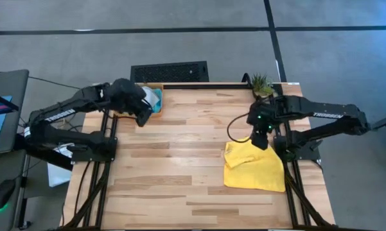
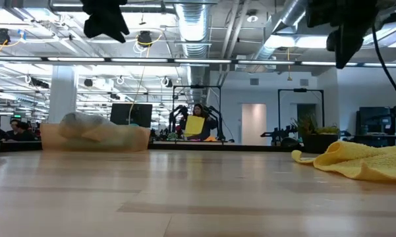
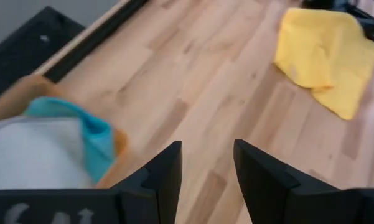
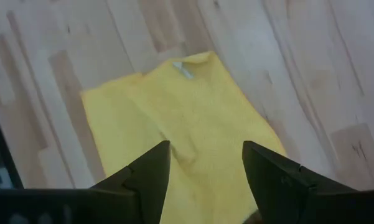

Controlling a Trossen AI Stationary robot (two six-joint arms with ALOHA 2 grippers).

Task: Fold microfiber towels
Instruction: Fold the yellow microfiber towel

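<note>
A yellow towel (image 1: pixel 253 165) lies crumpled on the table's right side, one part folded over; it shows in the low view (image 2: pixel 362 160), the left wrist view (image 3: pixel 327 53) and the right wrist view (image 4: pixel 187 124). My right gripper (image 1: pixel 259 140) hangs open above the towel's far edge, touching nothing. My left gripper (image 1: pixel 143 117) is open and empty, raised beside the orange tray (image 1: pixel 119 114) at the far left. The tray holds a pale grey towel (image 3: pixel 31 152) and a sky blue towel (image 3: pixel 93 134). The lime green towel is out of view.
A small potted plant (image 1: pixel 261 84) stands at the table's far right corner. A black grille (image 1: pixel 169 71) lies beyond the far edge. The bare wooden tabletop (image 1: pixel 180 160) spreads between the tray and the yellow towel.
</note>
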